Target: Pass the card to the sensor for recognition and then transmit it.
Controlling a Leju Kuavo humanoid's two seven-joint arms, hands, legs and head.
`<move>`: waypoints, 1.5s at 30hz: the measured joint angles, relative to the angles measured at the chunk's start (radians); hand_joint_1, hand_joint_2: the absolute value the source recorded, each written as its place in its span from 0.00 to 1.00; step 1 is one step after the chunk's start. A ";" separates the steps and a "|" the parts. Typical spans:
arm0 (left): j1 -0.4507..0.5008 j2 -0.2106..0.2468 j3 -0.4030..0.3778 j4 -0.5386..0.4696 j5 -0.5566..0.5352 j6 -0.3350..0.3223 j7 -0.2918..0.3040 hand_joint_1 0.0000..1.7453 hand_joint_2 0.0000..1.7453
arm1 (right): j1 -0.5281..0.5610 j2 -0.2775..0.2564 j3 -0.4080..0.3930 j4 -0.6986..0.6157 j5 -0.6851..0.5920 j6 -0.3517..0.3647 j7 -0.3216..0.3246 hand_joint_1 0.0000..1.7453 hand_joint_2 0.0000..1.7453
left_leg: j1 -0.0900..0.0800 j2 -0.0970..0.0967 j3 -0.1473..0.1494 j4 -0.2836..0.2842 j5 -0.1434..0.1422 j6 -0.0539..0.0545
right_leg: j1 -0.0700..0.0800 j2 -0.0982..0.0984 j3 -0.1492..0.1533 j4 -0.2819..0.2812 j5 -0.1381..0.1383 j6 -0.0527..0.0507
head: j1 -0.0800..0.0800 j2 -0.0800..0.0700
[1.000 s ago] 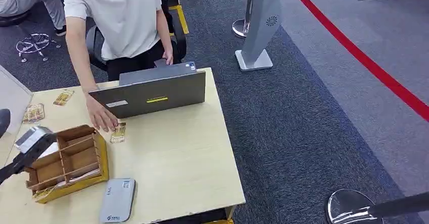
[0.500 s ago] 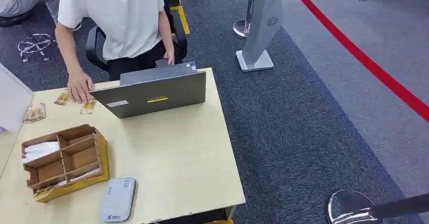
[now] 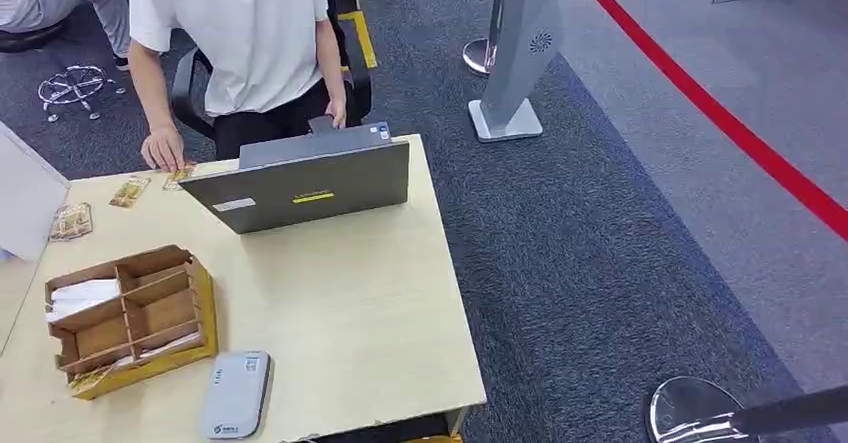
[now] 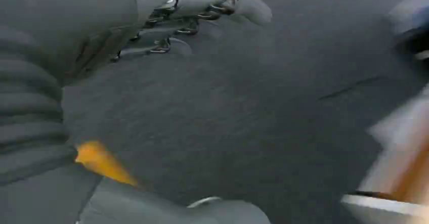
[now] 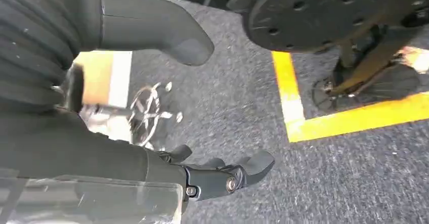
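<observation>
Right robot hand (image 5: 152, 107) empty, fingers apart over carpet; left robot hand (image 4: 167, 27) likewise.

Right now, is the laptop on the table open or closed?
Open. The laptop stands on the table with its lid raised and its grey back facing the head view; a person's hand rests behind it.

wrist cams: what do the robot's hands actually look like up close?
Left hand: grey ribbed cover at the wrist, dark fingers with small metal springs and silver screw heads; picture blurred. Right hand: the same ribbed cover, a thick smooth grey thumb, dark fingers with a round silver screw at a pivot.
</observation>
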 joint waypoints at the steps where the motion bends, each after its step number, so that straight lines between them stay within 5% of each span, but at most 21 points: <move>1: -0.003 -0.005 0.000 0.080 -0.051 0.035 0.001 0.00 1.00 | 0.001 0.000 0.006 -0.004 0.038 0.017 0.007 0.00 1.00 | 0.000 0.000 0.000 0.000 0.000 0.000 | 0.000 0.000 0.000 0.000 0.000 0.000 | -0.001 0.000; 5: -0.020 -0.026 0.000 0.366 -0.215 0.144 -0.023 0.00 1.00 | 0.001 0.000 0.030 -0.006 0.161 0.061 0.006 0.00 1.00 | 0.000 0.000 0.001 0.000 0.000 0.000 | 0.000 0.000 -0.001 0.000 0.000 0.000 | -0.001 0.000; 9: -0.032 -0.037 0.000 0.539 -0.232 0.160 -0.035 0.00 1.00 | 0.001 0.000 0.042 -0.007 0.172 0.068 0.003 0.00 1.00 | 0.000 0.000 0.001 0.001 0.000 0.000 | 0.000 0.000 -0.001 0.000 0.001 0.001 | 0.000 0.000; 18: -0.037 -0.038 -0.001 0.672 -0.257 0.132 0.001 0.00 1.00 | 0.001 0.000 0.051 -0.008 0.203 0.083 -0.004 0.00 1.00 | 0.001 0.000 0.001 0.001 0.000 0.000 | 0.001 0.000 -0.001 0.000 0.001 0.000 | 0.000 0.000; 21: -0.047 -0.034 -0.002 0.720 -0.149 0.098 0.061 0.00 1.00 | -0.002 0.000 0.052 -0.006 0.196 0.108 -0.017 0.00 1.00 | 0.001 0.000 0.001 0.001 0.000 0.000 | 0.001 0.000 -0.001 0.000 0.001 0.000 | -0.001 0.000; 26: -0.058 -0.012 -0.039 0.783 -0.097 0.105 0.057 0.00 1.00 | -0.025 -0.003 0.071 0.039 0.149 0.087 -0.056 0.00 1.00 | 0.001 0.000 0.002 0.001 0.000 0.000 | 0.001 0.000 -0.001 0.000 0.001 0.000 | 0.000 0.000; 27: -0.058 -0.006 -0.057 0.792 -0.090 0.109 0.051 0.00 0.00 | -0.030 -0.003 0.075 0.050 0.139 0.081 -0.064 0.00 0.00 | 0.001 0.000 0.002 0.001 0.000 0.000 | 0.001 0.000 -0.001 0.000 0.001 0.000 | 0.000 0.000; 45: -0.019 0.110 -0.503 0.920 0.054 0.161 -0.036 0.00 0.00 | -0.146 -0.073 0.184 0.321 -0.047 -0.040 -0.219 0.00 0.00 | 0.001 0.000 0.001 0.001 0.001 0.000 | 0.001 0.000 0.000 0.000 0.001 0.000 | -0.001 0.000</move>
